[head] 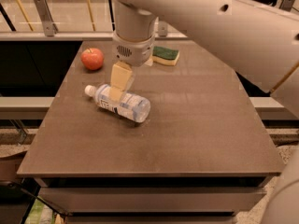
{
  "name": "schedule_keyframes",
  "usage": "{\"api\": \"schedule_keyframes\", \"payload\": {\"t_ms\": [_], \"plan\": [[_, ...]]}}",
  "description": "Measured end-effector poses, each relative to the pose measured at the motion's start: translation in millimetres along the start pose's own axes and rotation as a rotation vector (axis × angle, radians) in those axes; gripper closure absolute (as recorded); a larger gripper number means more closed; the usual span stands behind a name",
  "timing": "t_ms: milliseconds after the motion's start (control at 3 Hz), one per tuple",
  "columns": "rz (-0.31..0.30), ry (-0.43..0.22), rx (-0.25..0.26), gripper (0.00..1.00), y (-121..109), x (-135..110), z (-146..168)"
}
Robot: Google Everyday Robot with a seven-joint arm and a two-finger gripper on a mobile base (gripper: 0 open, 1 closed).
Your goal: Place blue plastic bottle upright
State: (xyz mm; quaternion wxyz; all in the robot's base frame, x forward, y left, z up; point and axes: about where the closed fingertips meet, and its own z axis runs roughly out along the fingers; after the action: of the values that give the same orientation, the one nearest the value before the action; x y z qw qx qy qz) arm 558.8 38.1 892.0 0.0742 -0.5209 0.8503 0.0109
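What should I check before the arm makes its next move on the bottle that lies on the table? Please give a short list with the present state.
1. Pose of the bottle: on its side, white cap on and pointing left. Ok.
2. Place of the gripper: over the cap-side half of the bottle. Ok.
3. Contact between gripper and bottle: cannot tell.
4. The apple: apart from the bottle, behind it. Ok.
5. The sponge: near the far edge, away from the bottle. Ok.
6. Room on the table to stand the bottle: bare surface to its right. Ok.
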Motion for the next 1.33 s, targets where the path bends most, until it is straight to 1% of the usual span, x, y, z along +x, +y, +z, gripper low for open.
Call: {"api": "schedule_keyframes", "payload": {"t_ms": [333,1000,1333], "plan": [[0.005,0.027,0.017,0.0,7.0,-5.8,11.9],[0.017,0.091,0.055,0.0,15.3,-11.2,33.7],[0.022,0.12,0.065,0.0,17.6,-14.2,45.6]]}}
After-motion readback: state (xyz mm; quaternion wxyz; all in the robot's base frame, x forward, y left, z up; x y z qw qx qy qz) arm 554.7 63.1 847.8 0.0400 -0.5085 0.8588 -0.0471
